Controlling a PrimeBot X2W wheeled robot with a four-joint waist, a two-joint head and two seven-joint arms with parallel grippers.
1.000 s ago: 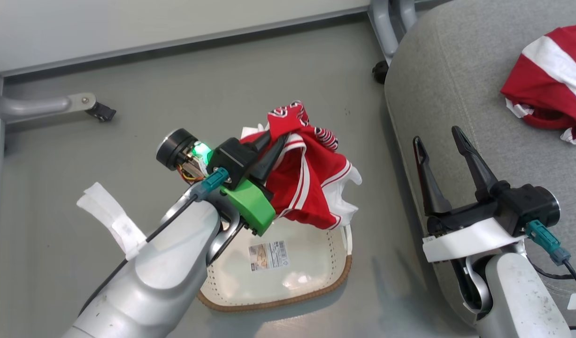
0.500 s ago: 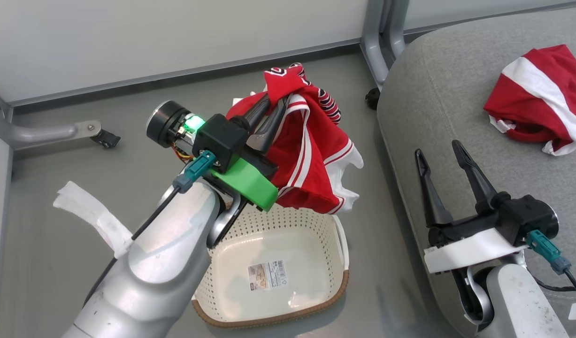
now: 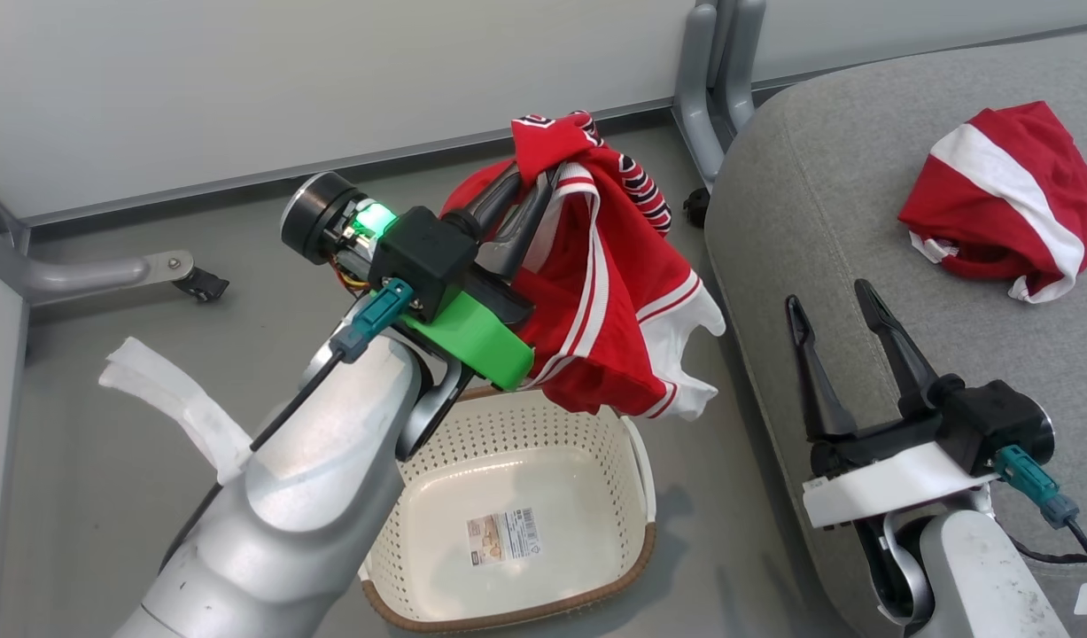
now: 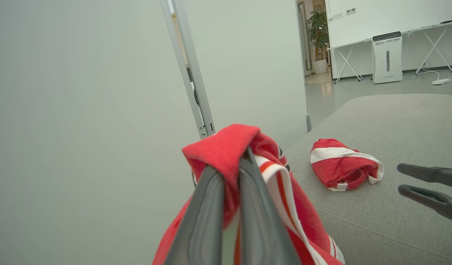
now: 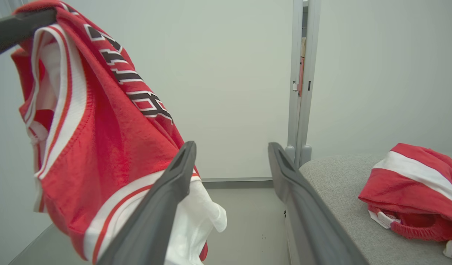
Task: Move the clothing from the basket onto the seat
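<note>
My left gripper (image 3: 530, 182) is shut on a red jersey (image 3: 609, 310) with white piping and dark lettering, holding it in the air above the far rim of the cream basket (image 3: 596, 425). The basket stands on the floor with just a label sticker inside. In the left wrist view the shut gripper (image 4: 231, 167) pinches the jersey (image 4: 226, 151). A red garment with a broad white stripe (image 3: 1004, 199) lies crumpled on the grey seat (image 3: 826, 204). My right gripper (image 3: 831, 297) hangs open over the seat's near edge, holding nothing. The right wrist view shows the hanging jersey (image 5: 100, 136) and the striped garment (image 5: 413, 187).
A pale wall panel runs across the back with a grey metal post (image 3: 716, 80) beside the seat. A grey leg with a black caster (image 3: 197, 282) lies on the floor at the left. A white tag (image 3: 180, 403) hangs from my left arm's cable.
My left gripper has lifted the jersey up clear of the basket and carried it a little right, toward the seat. The head camera has tilted too. The right gripper stays open.
</note>
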